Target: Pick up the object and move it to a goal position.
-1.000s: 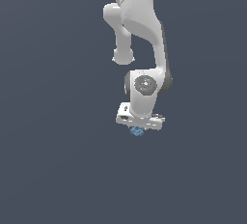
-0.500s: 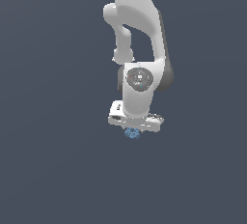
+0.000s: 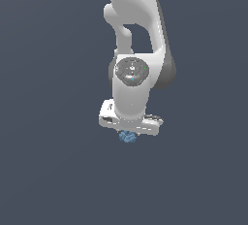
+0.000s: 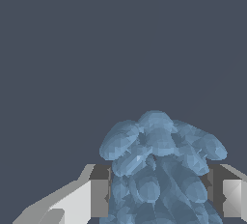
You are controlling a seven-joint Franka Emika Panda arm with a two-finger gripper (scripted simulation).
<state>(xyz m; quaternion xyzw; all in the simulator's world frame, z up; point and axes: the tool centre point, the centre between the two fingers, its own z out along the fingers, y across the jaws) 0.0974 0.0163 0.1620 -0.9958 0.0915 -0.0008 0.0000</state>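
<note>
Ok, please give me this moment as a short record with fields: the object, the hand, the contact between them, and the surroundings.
object: a lumpy light-blue object, small next to the arm
hand: white hand, pointing down under the arm
contact: fingers sit on both sides of the object, closed against it
surroundings: plain dark grey-blue background; no goal marker visible
</note>
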